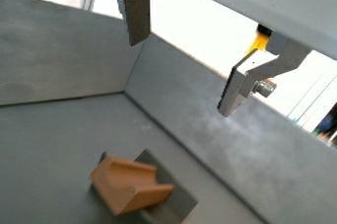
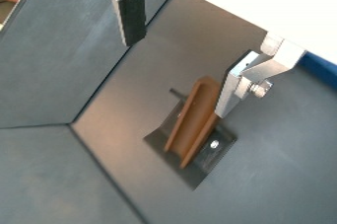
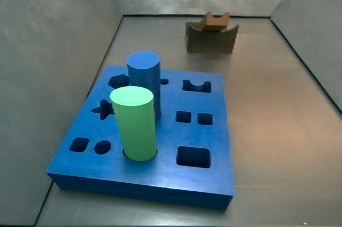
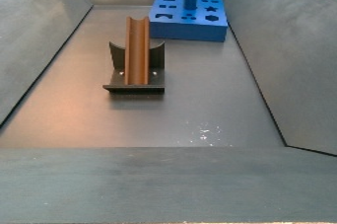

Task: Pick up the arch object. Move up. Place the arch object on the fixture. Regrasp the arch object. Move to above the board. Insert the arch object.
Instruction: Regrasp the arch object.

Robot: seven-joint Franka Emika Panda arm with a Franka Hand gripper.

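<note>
While apart from the fixture (image 4: 134,78) bearing the arch object (image 4: 137,46), fingers (image 2: 129,16) wide open, empty.

I see arch object (image 4: 136,50) orange-brown, plain, no pattern. Fixture (image 4: 118,72) under it dark olive-grey. Board (image 3: 160,131) bright blue, cut-outs showing darker blue. Green cylinder (image 3: 132,123) light green; second cylinder (image 3: 143,73) blue like board. Gripper (image 2: 184,50): fingers (image 2: 129,13) silver with dark pads. Floor (image 4: 158,119) and walls flat matte grey.
</note>
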